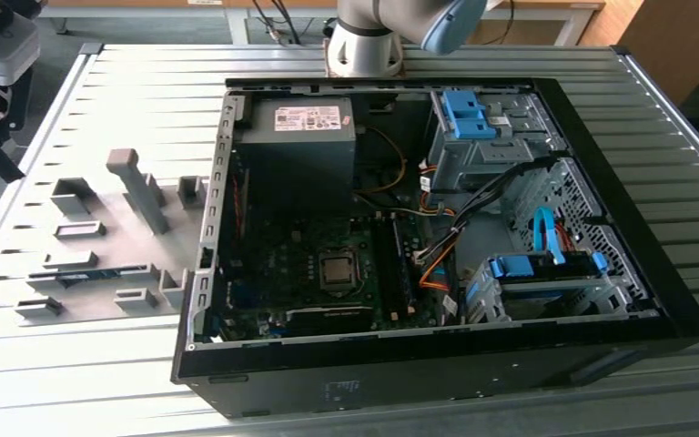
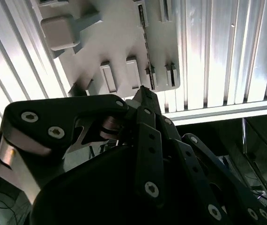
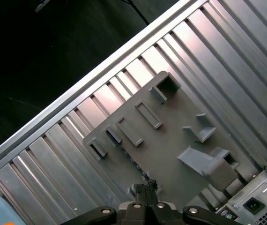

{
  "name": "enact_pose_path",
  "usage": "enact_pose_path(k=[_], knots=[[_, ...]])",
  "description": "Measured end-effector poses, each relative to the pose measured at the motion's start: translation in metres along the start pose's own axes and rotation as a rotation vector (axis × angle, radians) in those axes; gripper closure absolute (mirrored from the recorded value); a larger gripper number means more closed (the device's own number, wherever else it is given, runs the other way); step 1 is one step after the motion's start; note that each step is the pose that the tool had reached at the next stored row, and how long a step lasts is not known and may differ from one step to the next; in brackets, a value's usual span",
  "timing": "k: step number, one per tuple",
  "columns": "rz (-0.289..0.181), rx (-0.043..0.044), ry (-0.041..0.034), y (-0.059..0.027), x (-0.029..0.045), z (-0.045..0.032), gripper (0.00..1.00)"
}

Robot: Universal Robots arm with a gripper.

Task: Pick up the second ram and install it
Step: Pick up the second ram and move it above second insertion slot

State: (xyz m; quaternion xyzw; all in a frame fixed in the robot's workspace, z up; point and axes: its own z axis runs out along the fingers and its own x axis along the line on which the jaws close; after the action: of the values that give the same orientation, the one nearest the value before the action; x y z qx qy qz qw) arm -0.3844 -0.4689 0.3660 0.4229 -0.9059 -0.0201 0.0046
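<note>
This looks like a robotics lab or workshop. A ribbed aluminium table (image 1: pixel 143 91) carries an opened desktop computer case (image 1: pixel 386 382) and a grey fixture plate (image 1: pixel 106 264), and a robot arm's base (image 1: pixel 366 41) stands at its edge.

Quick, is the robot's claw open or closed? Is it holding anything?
Gripper: closed, holding nothing, above the grey fixture plate.

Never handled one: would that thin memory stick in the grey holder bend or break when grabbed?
The second ram looks like a thin flat board, so probably stiff and light. So thin, it may crack if twisted. Held edge-up between blocks of the grey holder, it's unlikely to tip.
</note>
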Motion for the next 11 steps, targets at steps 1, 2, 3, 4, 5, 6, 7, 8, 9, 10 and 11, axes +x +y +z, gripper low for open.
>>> enact_pose_path(k=[1,2,3,4,5,6,7,8,9,10,11], knots=[[-0.018,-0.0002,0.0008,0.0,0.0,0.0002,0.89],[-0.034,-0.0002,0.0016,0.0,0.0,0.0005,0.89],[-0.048,-0.0001,0.0025,-0.0001,0.0,0.0008,0.89],[-0.06,0.0001,0.0032,-0.0001,0.0,0.0013,0.89],[-0.074,0.0001,0.0038,-0.0001,0.0,0.0018,0.89],[-0.091,0.0,0.0044,-0.0001,0.0,0.0022,0.89],[-0.109,-0.0002,0.0052,-0.0001,0.0,0.0025,0.89],[-0.127,-0.0003,0.0058,-0.0001,0.0,0.0027,0.89],[-0.144,-0.0005,0.0066,-0.0001,0.0,0.0028,0.89],[-0.161,-0.0006,0.0074,-0.0001,0.0001,0.0029,0.89],[-0.178,-0.0008,0.0079,-0.0001,0.0,0.0031,0.89]])
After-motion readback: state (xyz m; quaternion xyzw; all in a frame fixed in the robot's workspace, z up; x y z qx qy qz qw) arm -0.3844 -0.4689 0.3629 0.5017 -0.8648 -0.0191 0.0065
